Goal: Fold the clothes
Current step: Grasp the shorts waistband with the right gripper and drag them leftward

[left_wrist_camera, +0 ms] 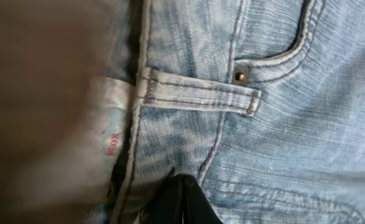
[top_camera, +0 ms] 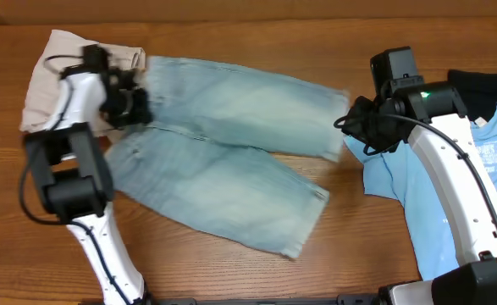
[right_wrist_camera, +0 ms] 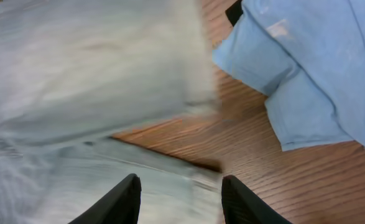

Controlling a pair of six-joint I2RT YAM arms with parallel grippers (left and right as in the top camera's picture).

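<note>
Denim shorts (top_camera: 223, 135): faded light blue, spread flat on the tabletop (top_camera: 231, 284) – waistband to the left, two legs fanned out to the right, the lower leg slanting toward the near edge.
Left fingers (top_camera: 129, 103): down at the waistband end of the shorts, just beside the beige shorts.
Left fingers, state: the left wrist view shows only a dark tip (left_wrist_camera: 182, 199) against the denim below a belt loop (left_wrist_camera: 198, 96) and a rivet (left_wrist_camera: 239, 76). They are shut, but I cannot tell whether they are pinching cloth.
Right fingers (right_wrist_camera: 123, 199): spread wide and holding nothing, with the lower leg's hem seen between them in the right wrist view.
Right fingers, place: at the hem of the upper leg – between the shorts and the T-shirt in the overhead view.
Beige shorts (top_camera: 53, 68): top left corner, partly under the left arm, touching the denim waistband.
Sky-blue T-shirt (top_camera: 477, 186): printed, lying on the right side, under the right arm.
Black garment (top_camera: 485, 82): far right, at the T-shirt's upper edge.
</note>
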